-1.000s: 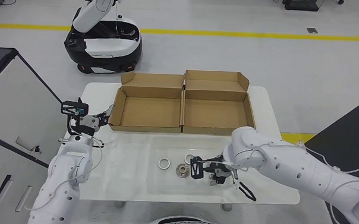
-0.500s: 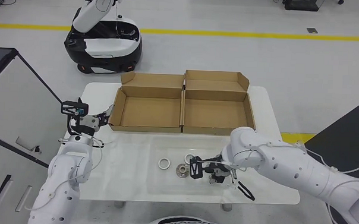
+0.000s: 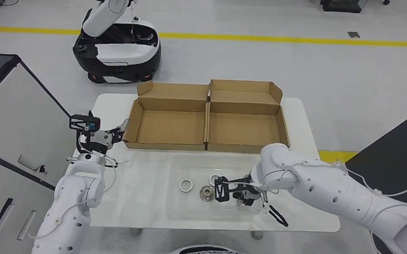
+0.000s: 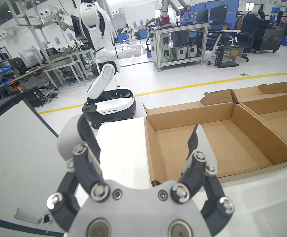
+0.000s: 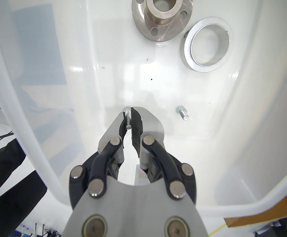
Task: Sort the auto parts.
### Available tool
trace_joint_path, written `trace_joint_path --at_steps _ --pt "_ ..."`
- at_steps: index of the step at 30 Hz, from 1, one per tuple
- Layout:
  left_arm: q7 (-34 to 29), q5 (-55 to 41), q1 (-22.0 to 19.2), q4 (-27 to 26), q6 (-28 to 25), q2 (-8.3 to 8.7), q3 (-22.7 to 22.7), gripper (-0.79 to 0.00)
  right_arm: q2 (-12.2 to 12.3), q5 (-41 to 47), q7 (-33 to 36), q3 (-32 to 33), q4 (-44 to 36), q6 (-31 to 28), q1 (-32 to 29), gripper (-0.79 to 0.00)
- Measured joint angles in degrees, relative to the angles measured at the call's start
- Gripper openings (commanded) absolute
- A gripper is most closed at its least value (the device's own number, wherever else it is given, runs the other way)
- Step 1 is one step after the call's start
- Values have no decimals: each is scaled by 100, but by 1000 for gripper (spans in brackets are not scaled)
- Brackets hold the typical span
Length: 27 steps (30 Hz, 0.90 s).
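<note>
**A little bolt in my right hand**

My right hand (image 5: 129, 115) is down low inside the clear tray (image 5: 112, 78). Its two black pads are pinched close together on a small bolt (image 5: 126, 111). The bolt sits between the pads, and its head pokes out past the tips. I cannot tell if the bolt touches the tray floor.

A second bolt (image 5: 182, 113) lies on the tray floor near my right hand, but it does not touch it. Farther out in front of the hand is a round metal disc (image 5: 168, 33). It has a short tube in the middle and small holes around it. A shiny ring (image 5: 201, 68) lies flat just beside the disc. From above I see another ring (image 3: 186, 186) on the other side of the disc, away from my right hand.

The tray sits on the white counter (image 3: 147, 192), on the side close to me. Behind the tray are two brown boxes, side by side and touching. They are the left box (image 3: 166, 126) and the right box (image 3: 244, 132), and both are open on top.

My left hand (image 4: 139, 128) is spread wide open. It hangs at the left edge of the counter, near a corner of the left box and well apart from the tray.
</note>
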Motion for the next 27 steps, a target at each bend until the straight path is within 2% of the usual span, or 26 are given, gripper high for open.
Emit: trace_joint_path --at_steps 8,14,27 --pt "0 0 0 0 0 0 0 0 27 45 31 142 -100 -58 22 -785" --pt "0 0 0 0 0 0 0 0 133 157 -7 443 -295 -100 120 -785" --pt "0 0 0 0 0 0 0 0 630 873 -126 1428 -1030 -219 81 -785"
